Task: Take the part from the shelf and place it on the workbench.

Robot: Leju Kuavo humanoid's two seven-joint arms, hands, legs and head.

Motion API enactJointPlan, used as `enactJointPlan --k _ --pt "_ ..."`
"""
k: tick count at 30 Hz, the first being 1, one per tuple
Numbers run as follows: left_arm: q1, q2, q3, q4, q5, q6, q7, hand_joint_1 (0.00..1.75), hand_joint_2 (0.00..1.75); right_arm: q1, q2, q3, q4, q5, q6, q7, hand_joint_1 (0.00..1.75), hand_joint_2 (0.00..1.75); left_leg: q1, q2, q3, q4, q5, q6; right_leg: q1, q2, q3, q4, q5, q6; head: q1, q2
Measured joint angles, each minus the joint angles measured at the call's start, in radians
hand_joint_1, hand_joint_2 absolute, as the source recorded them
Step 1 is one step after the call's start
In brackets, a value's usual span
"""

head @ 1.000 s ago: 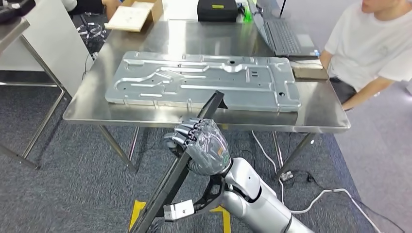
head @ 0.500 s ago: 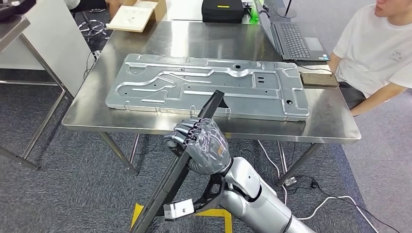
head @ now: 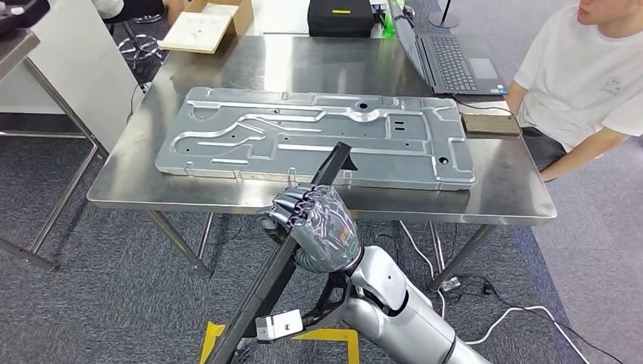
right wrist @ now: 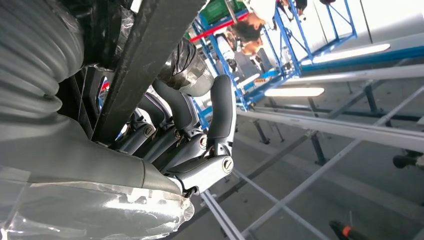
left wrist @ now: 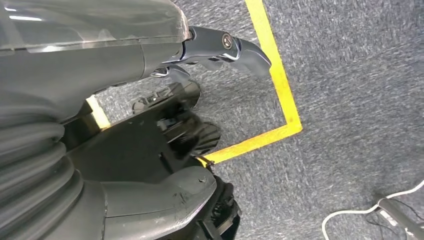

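Right hand (head: 315,224) grasping a long black part (head: 284,262) tilted toward the steel workbench (head: 500,186), left hand (left wrist: 150,65) hanging over carpet, grip unclear

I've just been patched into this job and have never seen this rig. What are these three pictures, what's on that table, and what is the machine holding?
This is a two-legged humanoid robot with two silver arms ending in many-fingered hands. The wide picture is from its head, looking forward and down. The other two come from cameras at its wrists and are turned at odd angles.

The head view shows the right hand gripping a long black part, its top end tilted toward the steel workbench. On the bench lie a large stamped metal panel, a laptop and a small brown pad. A person sits beside it.

The right wrist view shows the fingers wrapped around the part. The left hand hangs over grey carpet with yellow tape, holding nothing.
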Motion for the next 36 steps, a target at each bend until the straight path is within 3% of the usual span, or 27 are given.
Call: enactJointPlan --k 4,6,8,9,10,11,13,14,16,19,21,23,24,25,26,28,29,31,34,36 --pt "0.003 0.0 0.0 0.0 0.0 -0.002 -0.002 0.0 1.75 -0.002 0.0 0.0 -0.001 0.0 0.0 0.0 1.75 1.75 0.003 -0.003 0.022 -0.021 -0.006 0.025 -0.001 0.0 -0.006 0.033 -0.001 0.021 0.0 0.0" --pt "0.001 0.0 -0.001 0.0 0.0 -0.003 -0.003 0.0 1.75 -0.004 0.0 0.0 -0.001 0.0 0.0 0.0 1.75 1.75 0.004 -0.002 0.036 -0.024 -0.01 0.034 -0.006 -0.001 -0.055 0.123 -0.042 0.029 0.001 0.0" --pt "0.001 0.001 -0.001 0.0 0.001 -0.004 -0.004 0.0 1.75 -0.002 0.0 0.0 0.001 0.0 0.0 0.0 1.75 1.75 0.004 -0.002 0.045 -0.023 -0.019 0.038 -0.008 -0.001 -0.131 0.239 -0.085 0.036 0.0 0.0" --pt "0.002 0.001 -0.001 0.0 0.001 -0.004 -0.004 0.0 1.75 -0.001 0.0 0.0 0.002 0.0 0.0 0.0 1.75 1.75 0.003 -0.002 0.049 -0.023 -0.024 0.037 -0.009 -0.001 -0.156 0.267 -0.086 0.039 0.001 0.0" --pt "0.003 0.001 -0.001 0.0 0.001 -0.004 -0.004 0.0 1.75 0.0 0.0 0.0 0.003 0.0 0.0 0.0 1.75 1.75 0.003 -0.003 0.056 -0.023 -0.03 0.036 -0.01 -0.001 -0.164 0.26 -0.066 0.04 0.0 0.0" --pt "0.004 0.0 -0.001 0.0 0.001 -0.004 -0.004 0.0 1.75 0.0 0.0 0.0 0.004 0.0 0.0 0.0 1.75 1.75 0.003 -0.004 0.065 -0.022 -0.037 0.034 -0.011 -0.001 -0.153 0.216 -0.027 0.039 0.0 0.0" --pt "0.004 0.0 -0.001 0.0 0.002 -0.004 -0.005 0.0 1.75 -0.001 0.0 0.0 0.005 0.0 0.0 0.0 1.75 1.75 0.003 -0.005 0.086 -0.023 -0.051 0.027 -0.009 -0.002 -0.104 0.085 0.051 0.03 0.0 0.0" --pt "0.003 -0.001 0.0 0.0 0.002 -0.004 -0.005 0.0 1.75 -0.003 0.0 0.0 0.006 0.0 0.0 0.0 1.75 1.75 0.003 -0.005 0.092 -0.024 -0.055 0.022 -0.005 -0.002 -0.084 0.034 0.069 0.024 0.001 0.0" --pt "0.0 -0.001 0.0 0.0 0.005 -0.005 -0.005 0.0 1.75 -0.005 0.001 0.0 0.007 0.0 0.0 0.0 1.75 1.75 0.003 -0.005 0.096 -0.025 -0.061 0.009 0.004 -0.001 -0.074 0.002 0.069 0.01 0.001 0.0" --pt "-0.002 -0.001 0.0 0.0 0.007 -0.005 -0.005 0.0 1.75 -0.007 0.005 0.0 0.008 0.0 0.0 0.0 1.75 1.75 0.003 -0.002 0.095 0.001 -0.067 -0.007 0.0 0.0 -0.053 -0.014 0.067 -0.008 0.001 0.0" --pt "-0.004 -0.001 0.0 0.0 0.007 -0.005 -0.005 0.0 1.75 -0.008 0.008 0.0 0.008 0.0 0.0 0.0 1.75 1.75 0.005 -0.001 0.051 0.088 -0.098 -0.014 -0.004 -0.001 -0.038 -0.022 0.061 -0.017 0.0 0.0" --pt "-0.004 -0.001 0.0 0.0 0.007 -0.004 -0.004 0.0 1.75 -0.009 0.009 0.0 0.009 0.0 0.0 0.0 1.75 1.75 0.006 -0.001 -0.025 0.208 -0.148 -0.02 -0.003 -0.002 -0.031 -0.022 0.053 -0.023 0.0 0.0" --pt "-0.003 0.0 0.0 0.0 0.007 -0.004 -0.004 0.0 1.75 -0.008 0.009 0.0 0.01 0.0 0.0 0.0 1.75 1.75 0.006 -0.001 -0.056 0.245 -0.159 -0.022 -0.003 -0.002 -0.029 -0.02 0.049 -0.024 0.0 0.0" --pt "-0.001 0.0 0.0 0.0 0.007 -0.004 -0.004 0.0 1.75 -0.008 0.009 0.0 0.012 0.0 0.0 0.0 1.75 1.75 0.006 -0.001 -0.072 0.25 -0.15 -0.024 -0.003 -0.001 -0.027 -0.017 0.044 -0.024 0.0 0.0" --pt "-0.001 0.001 0.0 0.0 0.007 -0.004 -0.004 0.0 1.75 -0.008 0.009 0.0 0.012 0.0 0.0 0.0 1.75 1.75 0.007 -0.001 -0.07 0.219 -0.118 -0.024 -0.003 0.0 -0.023 -0.013 0.039 -0.023 0.0 0.0" --pt "-0.001 0.001 0.0 0.0 0.007 -0.004 -0.004 0.0 1.75 -0.008 0.01 0.0 0.013 0.0 0.0 0.0 1.75 1.75 0.007 0.0 -0.035 0.098 -0.034 -0.02 -0.003 0.001 -0.015 -0.004 0.027 -0.018 0.0 0.0" --pt "-0.002 0.001 0.0 0.0 0.007 -0.004 -0.004 0.0 1.75 -0.008 0.01 0.0 0.013 0.0 0.0 0.0 1.75 1.75 0.005 0.001 -0.02 0.044 -0.013 -0.016 -0.003 0.001 -0.014 -0.001 0.023 -0.014 0.0 0.0" --pt "-0.003 0.001 0.0 0.0 0.006 -0.003 -0.005 0.0 1.75 -0.008 0.01 0.0 0.014 0.0 0.0 0.0 1.75 1.75 0.001 0.001 -0.008 -0.001 -0.005 -0.004 0.0 0.001 -0.016 0.002 0.017 -0.003 0.0 0.0" --pt "0.0 0.001 -0.001 0.0 0.001 -0.002 -0.007 0.0 1.75 -0.01 0.012 0.001 0.013 0.0 0.0 0.0 1.75 1.75 0.004 -0.001 0.002 -0.011 -0.002 0.017 0.0 -0.002 -0.016 0.007 0.004 0.017 0.0 0.0" --pt "-0.002 0.001 -0.002 0.0 -0.001 -0.003 -0.01 0.0 1.75 -0.013 0.013 0.001 0.013 0.0 0.0 0.0 1.75 1.75 0.007 -0.001 0.017 -0.017 -0.005 0.03 -0.003 -0.003 -0.045 0.068 -0.018 0.027 0.0 0.0"
